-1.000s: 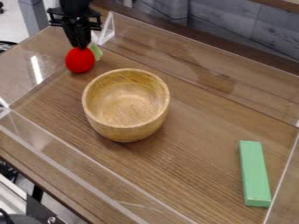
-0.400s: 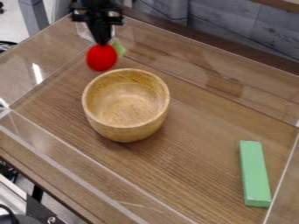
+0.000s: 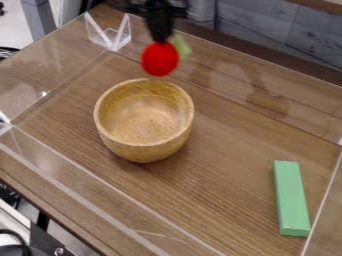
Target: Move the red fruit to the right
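The red fruit (image 3: 160, 59) is a small bright red ball with a pale green leaf at its upper right. It hangs in the air above the far rim of the wooden bowl, lifted off the table. My black gripper (image 3: 162, 37) comes down from the top edge and is shut on the top of the red fruit. The fingertips are partly hidden against the fruit.
A wooden bowl (image 3: 112, 133) stands at the table's centre left, just below and in front of the fruit. A flat green block (image 3: 290, 197) lies at the right front. Clear plastic walls ring the wooden table (image 3: 241, 120), with a small clear stand (image 3: 110, 33) at the back left.
The gripper has lifted the red fruit off the table at the far left and carried it rightward and up, to a spot over the bowl's far rim.
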Available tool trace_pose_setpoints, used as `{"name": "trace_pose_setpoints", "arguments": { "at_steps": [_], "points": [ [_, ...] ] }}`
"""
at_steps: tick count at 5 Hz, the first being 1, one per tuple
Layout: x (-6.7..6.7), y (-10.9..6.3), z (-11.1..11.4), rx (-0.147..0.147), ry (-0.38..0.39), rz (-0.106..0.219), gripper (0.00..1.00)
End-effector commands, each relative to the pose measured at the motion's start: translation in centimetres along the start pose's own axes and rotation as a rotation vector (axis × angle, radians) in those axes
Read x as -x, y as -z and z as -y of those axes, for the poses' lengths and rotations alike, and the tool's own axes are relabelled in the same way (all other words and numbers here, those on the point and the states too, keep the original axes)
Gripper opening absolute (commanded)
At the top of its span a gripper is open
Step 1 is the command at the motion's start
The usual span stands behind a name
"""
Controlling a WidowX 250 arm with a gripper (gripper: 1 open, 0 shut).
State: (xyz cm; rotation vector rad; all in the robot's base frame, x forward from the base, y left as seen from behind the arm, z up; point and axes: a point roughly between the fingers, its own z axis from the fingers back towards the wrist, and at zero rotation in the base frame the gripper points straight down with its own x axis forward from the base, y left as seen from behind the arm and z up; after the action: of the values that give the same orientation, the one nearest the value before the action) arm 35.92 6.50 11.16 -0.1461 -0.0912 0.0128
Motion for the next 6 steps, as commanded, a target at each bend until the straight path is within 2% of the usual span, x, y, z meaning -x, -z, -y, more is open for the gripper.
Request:
{"name": "trace_pose_setpoints", "arguments": {
  "at_steps": [1,2,4,5,6],
  "points": [
    [-0.6,-1.9,2.8,-0.013,0.061,0.08,0.0],
    [-0.5,-0.6,5.2,-0.002,0.121,0.071,0.0],
    [-0.9,-1.2,9.6,0.01,0.16,0.062,0.0],
    [-0.9,1.3,10.6,0.001,0.125,0.063,0.0],
    [-0.8,4.0,10.5,-0.014,0.083,0.059,0.0]
  ]
}}
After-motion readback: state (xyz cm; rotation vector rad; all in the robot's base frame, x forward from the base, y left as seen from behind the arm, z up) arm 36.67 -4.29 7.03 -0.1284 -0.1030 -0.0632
